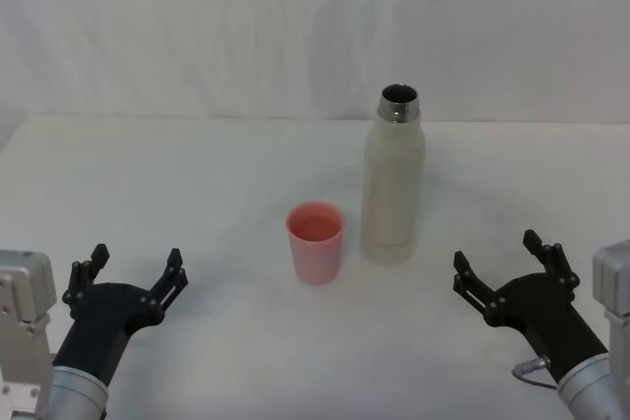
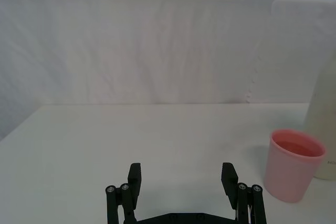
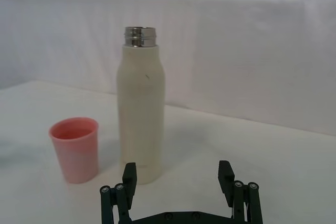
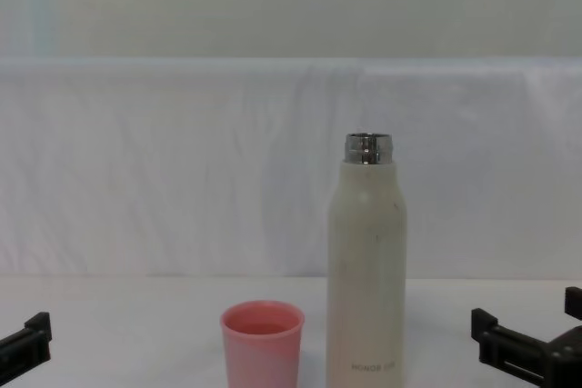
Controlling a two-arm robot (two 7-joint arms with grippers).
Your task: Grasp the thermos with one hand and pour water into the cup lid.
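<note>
In the head view, the tall cream-white thermos (image 1: 394,184) with a bare threaded steel neck stands upright right of centre on the white table (image 1: 197,194). The small pink plastic cup lid (image 1: 315,241) sits just beside it, at lower centre of the frame. The left gripper (image 1: 136,277) rests at lower left with fingers spread and holding nothing. The right gripper (image 1: 507,268) waits at lower right, likewise spread and empty, well apart from the bottle.

In the left wrist view, the left gripper (image 2: 181,179) shows its parted fingers at bottom centre. The cup lid (image 2: 291,164) is at right, the thermos (image 2: 324,129) cut off by the frame's right edge.

In the right wrist view, the right gripper (image 3: 178,178) points roughly toward the thermos (image 3: 140,114) at centre, with the cup lid (image 3: 76,149) at lower left.

In the chest view, the thermos (image 4: 366,279) rises at centre right and the cup lid (image 4: 262,343) stands at bottom centre.

The bottle looks rigid, smooth and likely slippery, and probably heavy if full. A firm squeeze around the straight mid-body, below the rounded shoulders, seems safest. The light cup lid would tip easily if bumped.
</note>
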